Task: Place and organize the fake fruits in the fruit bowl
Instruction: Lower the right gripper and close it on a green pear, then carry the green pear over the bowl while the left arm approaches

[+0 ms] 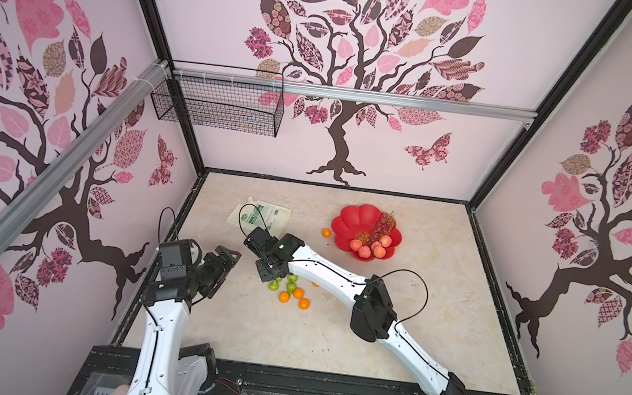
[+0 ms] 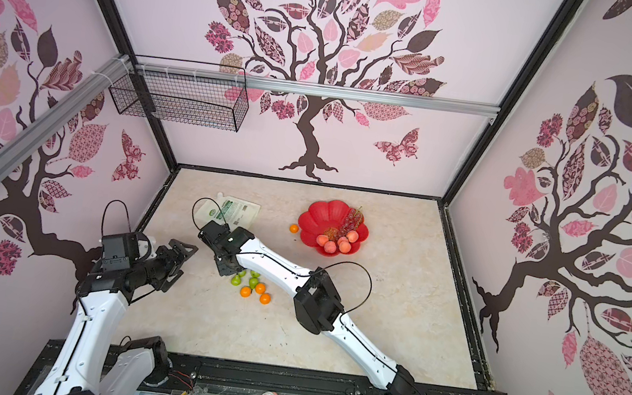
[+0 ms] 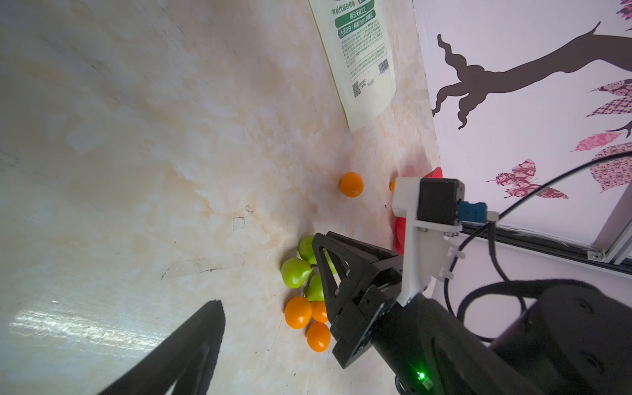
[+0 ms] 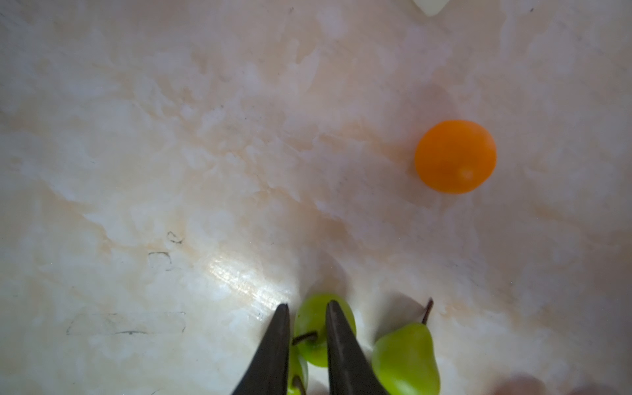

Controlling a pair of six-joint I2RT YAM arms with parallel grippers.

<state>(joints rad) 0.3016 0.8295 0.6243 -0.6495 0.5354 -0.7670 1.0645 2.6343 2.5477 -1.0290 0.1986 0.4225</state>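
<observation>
The red scalloped fruit bowl (image 1: 348,222) (image 2: 313,219) sits at the back right and holds several pink peaches (image 1: 364,250) and a grape bunch (image 1: 384,223). One orange (image 1: 326,232) lies just left of the bowl. Mid-table, green pears (image 1: 291,287) (image 3: 295,272) and three oranges (image 1: 298,293) (image 3: 298,312) form a cluster. My right gripper (image 1: 274,276) (image 4: 306,307) points down onto the pears. Its jaws stand a narrow gap apart, with one pear's (image 4: 313,328) stem between them. My left gripper (image 1: 228,255) hovers wide open to the left of the cluster, holding nothing.
A white pouch with a green label (image 1: 261,216) lies flat at the back, left of the bowl. A black wire basket (image 1: 218,105) hangs on the back wall. Another orange (image 1: 314,284) peeks out under the right arm.
</observation>
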